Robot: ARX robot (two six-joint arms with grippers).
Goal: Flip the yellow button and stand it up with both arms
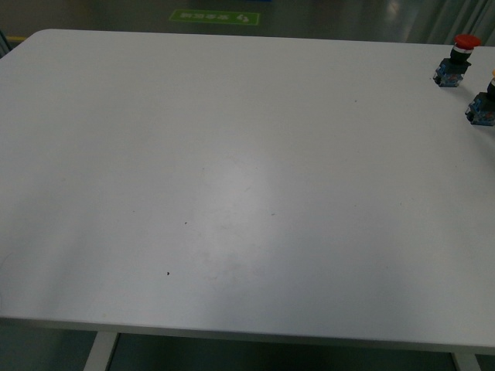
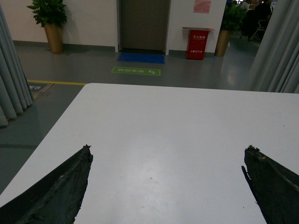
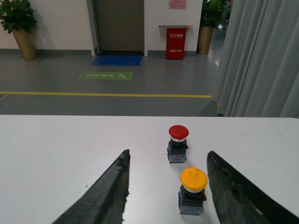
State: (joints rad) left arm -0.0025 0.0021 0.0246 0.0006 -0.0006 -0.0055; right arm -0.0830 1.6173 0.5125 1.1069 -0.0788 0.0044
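Observation:
The yellow button (image 3: 193,189) stands upright on the white table (image 3: 56,154), orange-yellow cap up and blue-black block down. It sits beyond the fingertips of my open right gripper (image 3: 168,152). In the front view its block (image 1: 482,108) shows at the far right edge, the cap mostly cut off. My left gripper (image 2: 168,148) is open and empty over bare table (image 2: 163,121). Neither arm shows in the front view.
A red-capped push-button (image 3: 178,142) stands upright just beyond the yellow one, also at the far right in the front view (image 1: 458,60). The table's far edge (image 1: 232,35) drops to grey floor. A grey curtain (image 3: 261,56) hangs beyond the table.

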